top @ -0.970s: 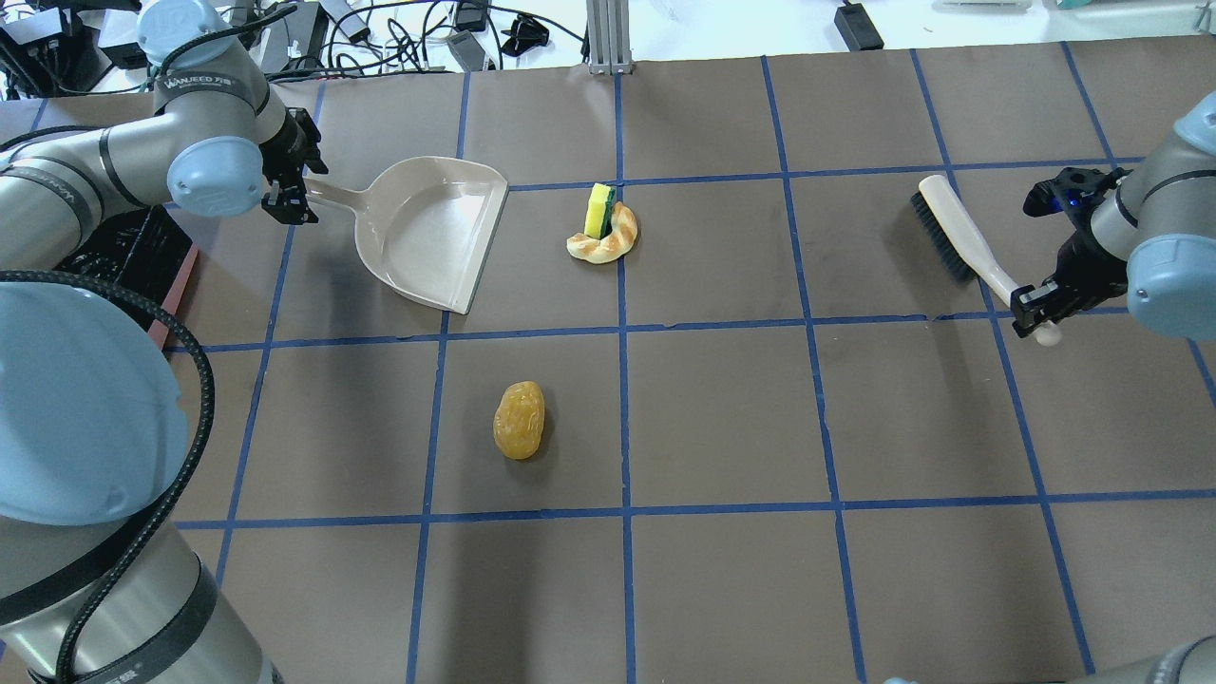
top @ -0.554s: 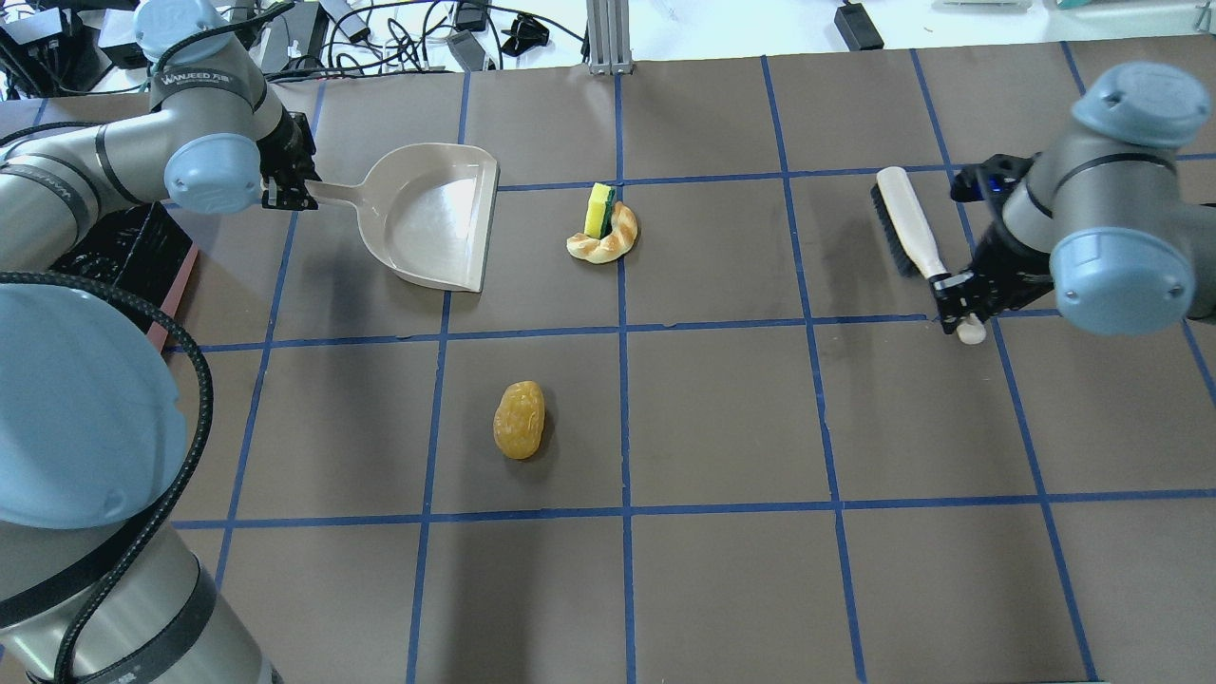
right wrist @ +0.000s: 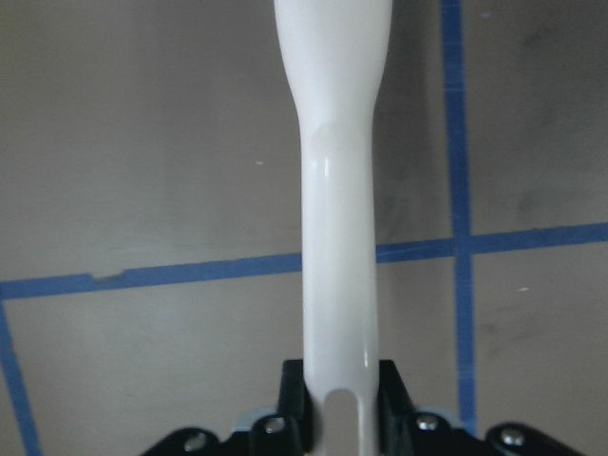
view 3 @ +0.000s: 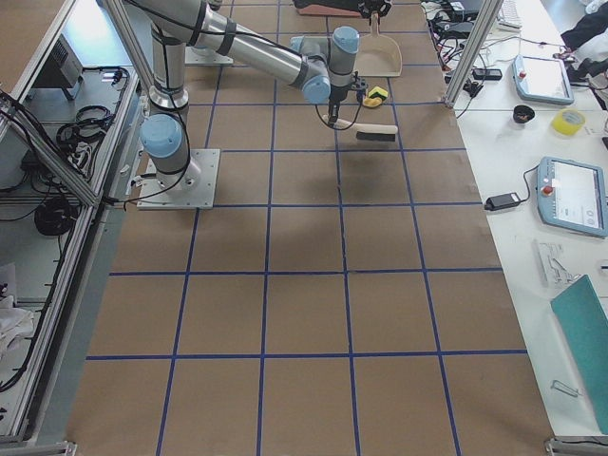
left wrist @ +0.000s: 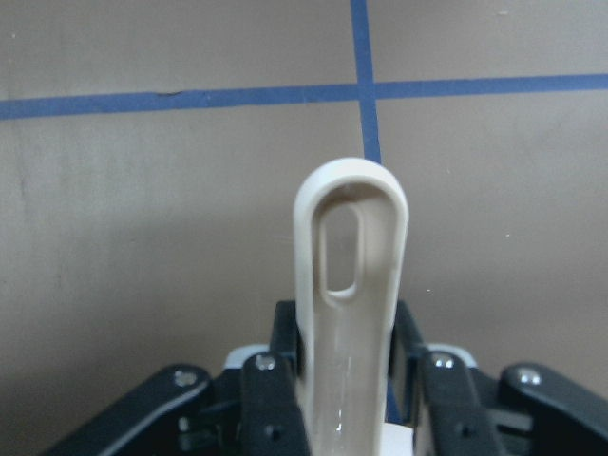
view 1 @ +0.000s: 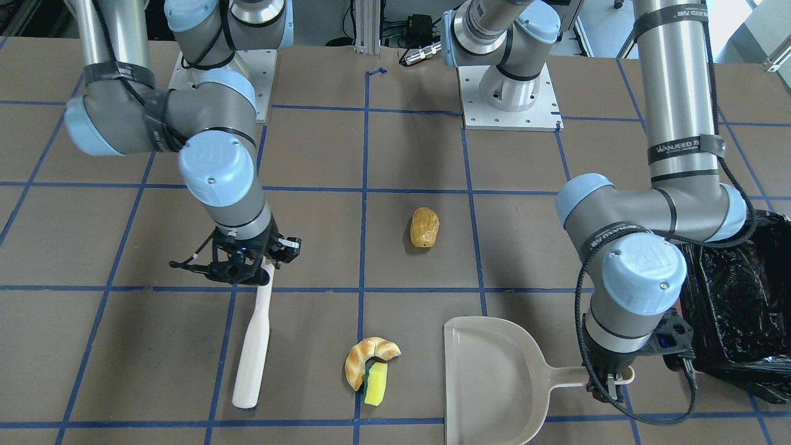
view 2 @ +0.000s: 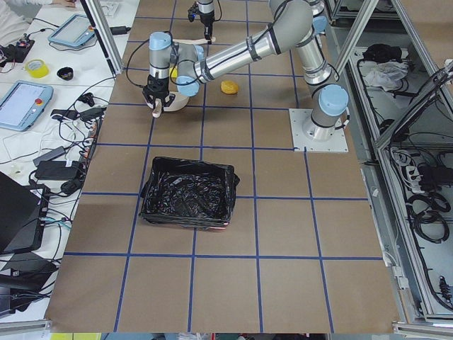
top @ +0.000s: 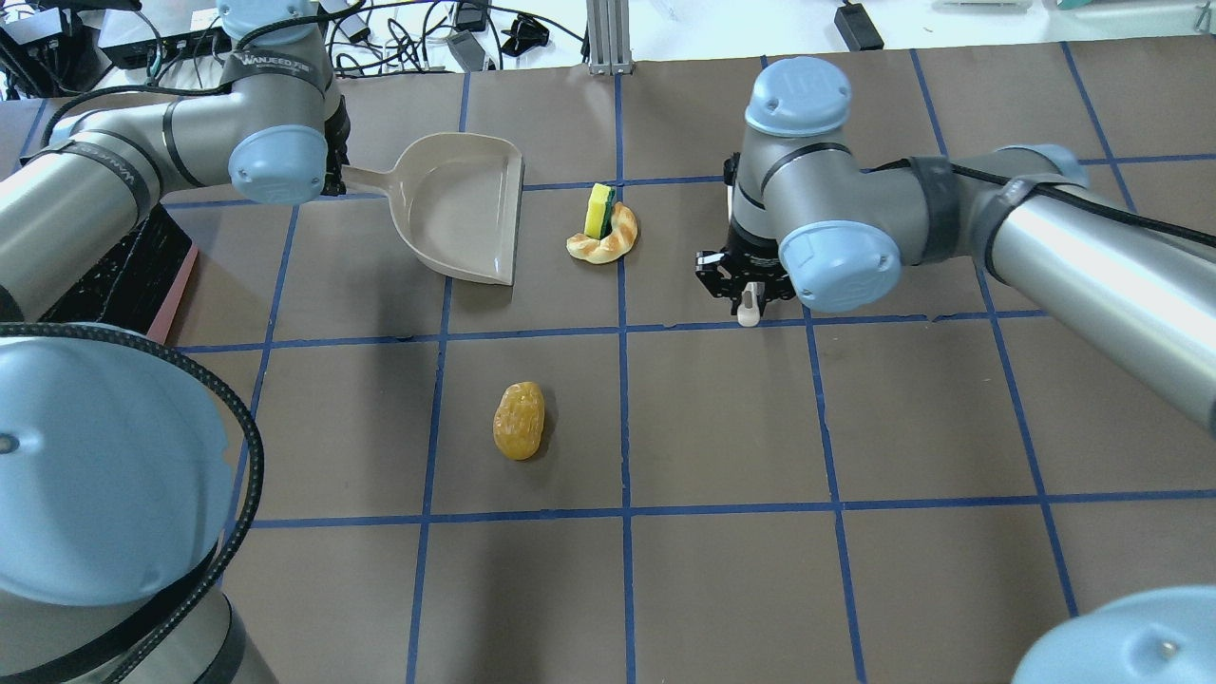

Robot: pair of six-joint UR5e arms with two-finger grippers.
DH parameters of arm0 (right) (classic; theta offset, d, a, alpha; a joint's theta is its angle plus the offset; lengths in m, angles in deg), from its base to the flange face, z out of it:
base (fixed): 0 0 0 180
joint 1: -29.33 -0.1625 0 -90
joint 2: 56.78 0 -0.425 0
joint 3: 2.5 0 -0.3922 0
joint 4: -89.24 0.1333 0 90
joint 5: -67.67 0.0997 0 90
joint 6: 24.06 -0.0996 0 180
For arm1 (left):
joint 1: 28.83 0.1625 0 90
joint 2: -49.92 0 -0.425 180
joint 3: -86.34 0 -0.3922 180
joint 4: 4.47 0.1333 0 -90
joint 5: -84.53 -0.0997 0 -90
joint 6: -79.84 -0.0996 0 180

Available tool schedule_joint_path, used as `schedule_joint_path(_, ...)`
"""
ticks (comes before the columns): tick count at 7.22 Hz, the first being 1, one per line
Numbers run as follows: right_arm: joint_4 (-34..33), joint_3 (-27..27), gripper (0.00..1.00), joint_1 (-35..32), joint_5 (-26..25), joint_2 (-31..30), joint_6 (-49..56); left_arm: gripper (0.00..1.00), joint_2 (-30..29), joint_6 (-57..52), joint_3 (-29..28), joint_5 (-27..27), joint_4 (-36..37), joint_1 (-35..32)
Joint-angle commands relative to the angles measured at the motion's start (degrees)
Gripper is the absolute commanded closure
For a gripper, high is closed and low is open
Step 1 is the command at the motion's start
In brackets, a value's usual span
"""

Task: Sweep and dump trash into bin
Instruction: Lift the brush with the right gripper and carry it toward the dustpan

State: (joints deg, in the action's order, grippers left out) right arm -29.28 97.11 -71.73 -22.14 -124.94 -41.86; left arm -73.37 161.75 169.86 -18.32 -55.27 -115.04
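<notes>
Beige brush (view 1: 252,346), clamped in the right pincer (right wrist: 340,408), has swung in near the croissant (view 1: 363,357); left pincer (left wrist: 348,399) grips the dustpan (view 1: 488,377).

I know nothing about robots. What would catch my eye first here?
The robot is holding cleaning gear: its left tool grips a beige dustpan, its right tool a brush. Between them lie a croissant and a yellow sponge, touching; a potato sits alone nearer the robot.
</notes>
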Motion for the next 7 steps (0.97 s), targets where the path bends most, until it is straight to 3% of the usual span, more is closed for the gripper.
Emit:
schedule_joint_path(1, -0.4, -4.6, 1.00, -5.6, 4.1, 5.2, -4.7, 1.00, -0.3, 4.2, 0.1, -0.6, 0.1, -1.6)
schedule_joint_path(2, -0.3, -5.6, 1.00, -7.9, 10.8, 5.8, -5.2, 1.00, -0.6, 4.3, 0.1, -0.9, 0.1, -2.0)
schedule_joint_path(3, -0.6, -6.8, 1.00, -9.5, 12.4, 6.3, -4.6, 1.00, -0.7, 4.5, 0.1, -1.7, 0.1, -2.2)
schedule_joint_path(4, -1.0, -8.3, 1.00, -11.1, 19.9, 7.4, -3.4, 1.00, -0.8, 5.5, 0.1, -1.7, 0.1, -2.4)
schedule_joint_path(7, -2.4, -13.5, 1.00, -14.3, 22.8, 8.2, -3.4, 1.00, -1.0, 6.0, 0.2, -1.7, 0.0, -2.6)
